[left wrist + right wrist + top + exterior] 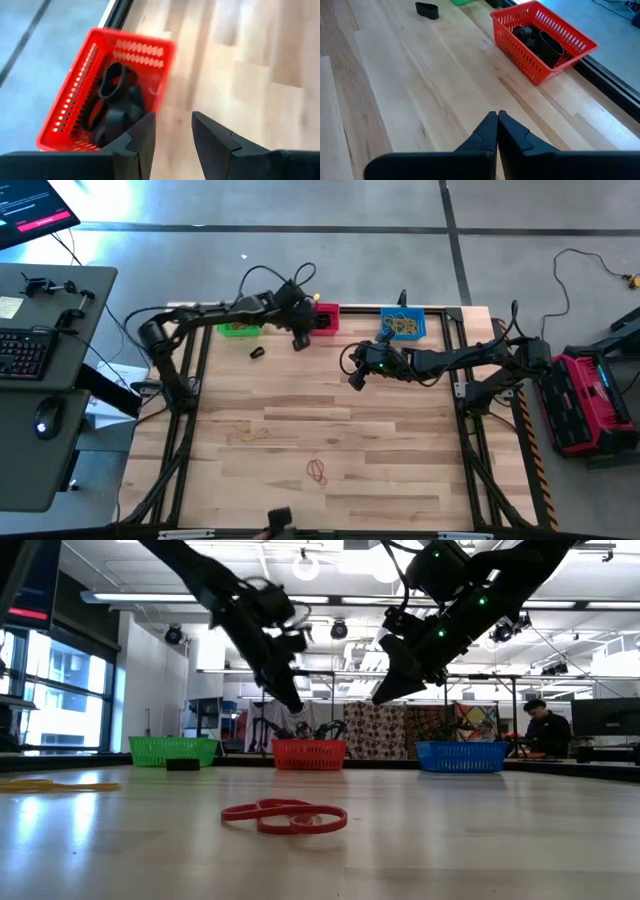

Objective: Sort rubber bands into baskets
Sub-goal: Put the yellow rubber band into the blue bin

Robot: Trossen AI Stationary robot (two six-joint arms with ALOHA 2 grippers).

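Three baskets stand along the table's far edge: green (238, 329), red (326, 316) and blue (404, 324). Black bands (111, 85) lie in the red basket (105, 90), and tan bands (402, 326) lie in the blue one. My left gripper (172, 120) hangs open and holds nothing, above the table just in front of the red basket's near side (300, 340). My right gripper (497, 115) is shut and holds nothing, over the table's middle (355, 377). A black band (256, 352), a tan band (250, 431) and a red band (317, 471) lie flat on the wood.
A desk with a keyboard (25, 352) stands left of the table, and red equipment (590, 395) stands to its right. The near half of the table holds only the tan band and the red band (285, 817). A person (545, 728) sits in the room beyond.
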